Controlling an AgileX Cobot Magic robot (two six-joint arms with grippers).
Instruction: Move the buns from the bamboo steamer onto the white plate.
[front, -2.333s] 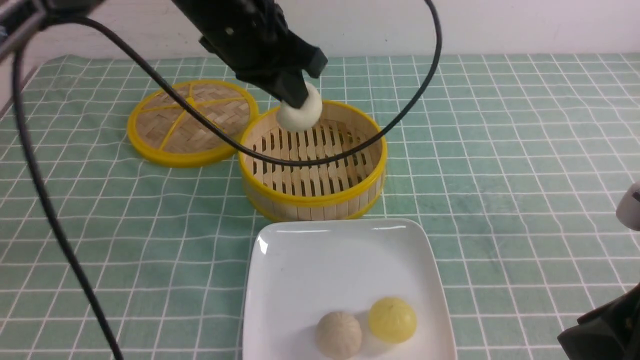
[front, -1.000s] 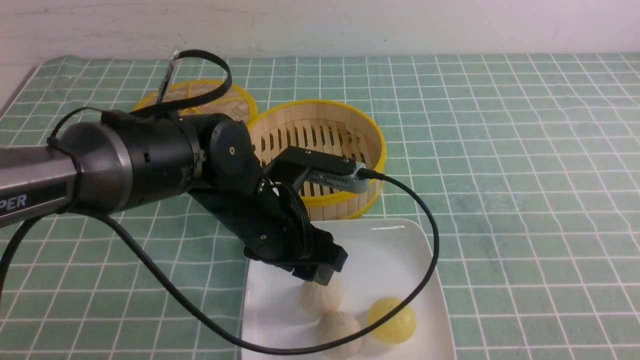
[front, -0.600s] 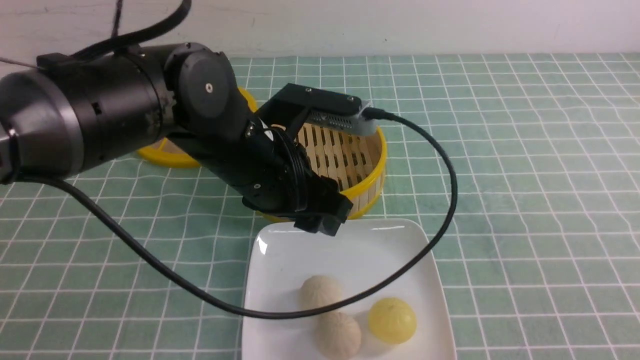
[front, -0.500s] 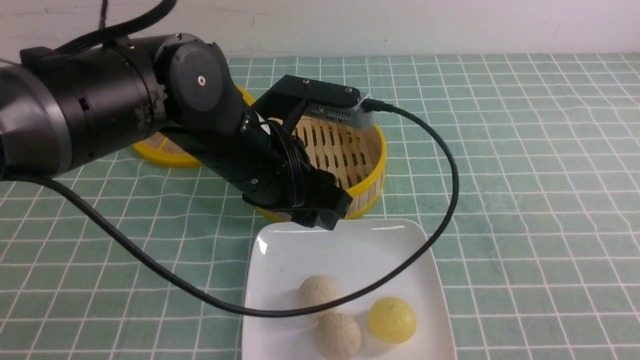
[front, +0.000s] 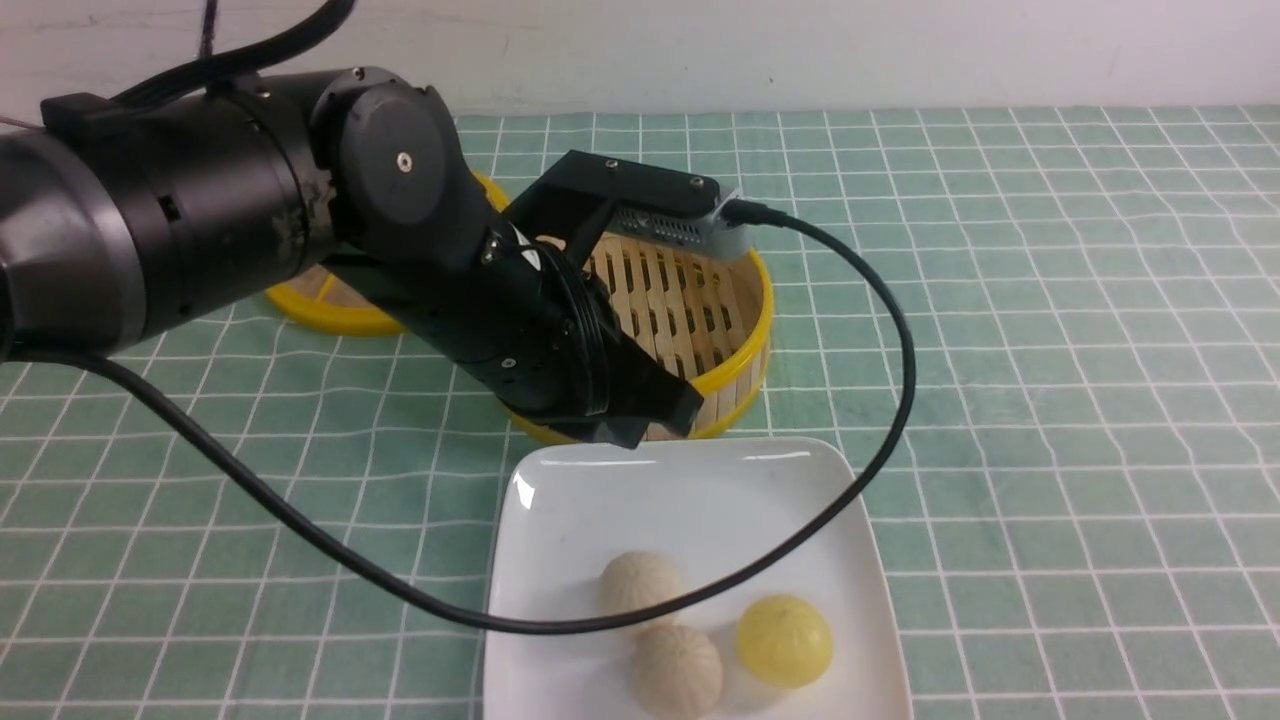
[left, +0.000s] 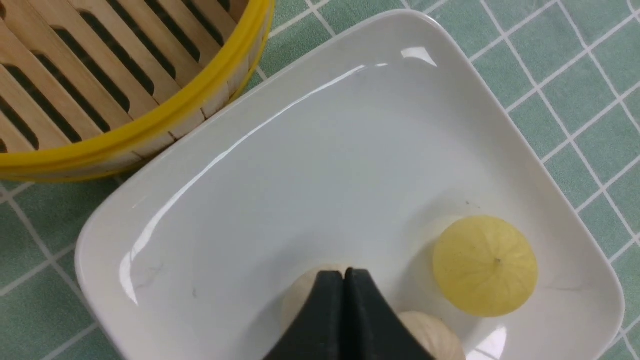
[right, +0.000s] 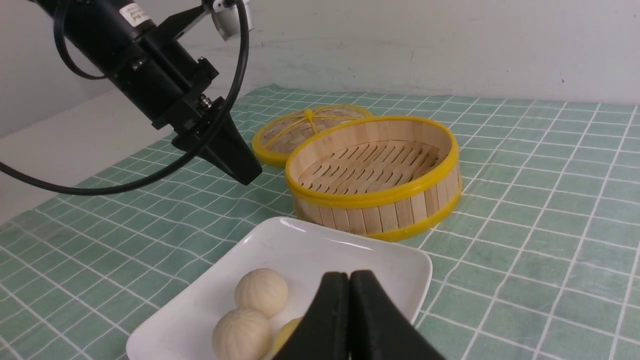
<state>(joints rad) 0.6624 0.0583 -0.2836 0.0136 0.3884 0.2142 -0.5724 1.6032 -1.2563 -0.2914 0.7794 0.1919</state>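
Since the earlier frames the left claw (front: 650, 415) has lifted off the white plate (front: 560, 500) and pinched shut, empty, now hanging above the plate's far edge by the bamboo steamer (front: 735, 345). All three buns sit on the plate: two beige buns (front: 640, 585) (front: 677, 670) touching each other, the yellow bun (front: 785, 640) just beside them. Steamer floor looks bare; lid (right: 300, 130) lies beside it on the bench (front: 1050, 350). Task looks done, nothing left to move. Right claw (right: 349, 285) clenched, empty, near the plate's near side. Small white label on the left arm (right: 134, 11), too small to read.
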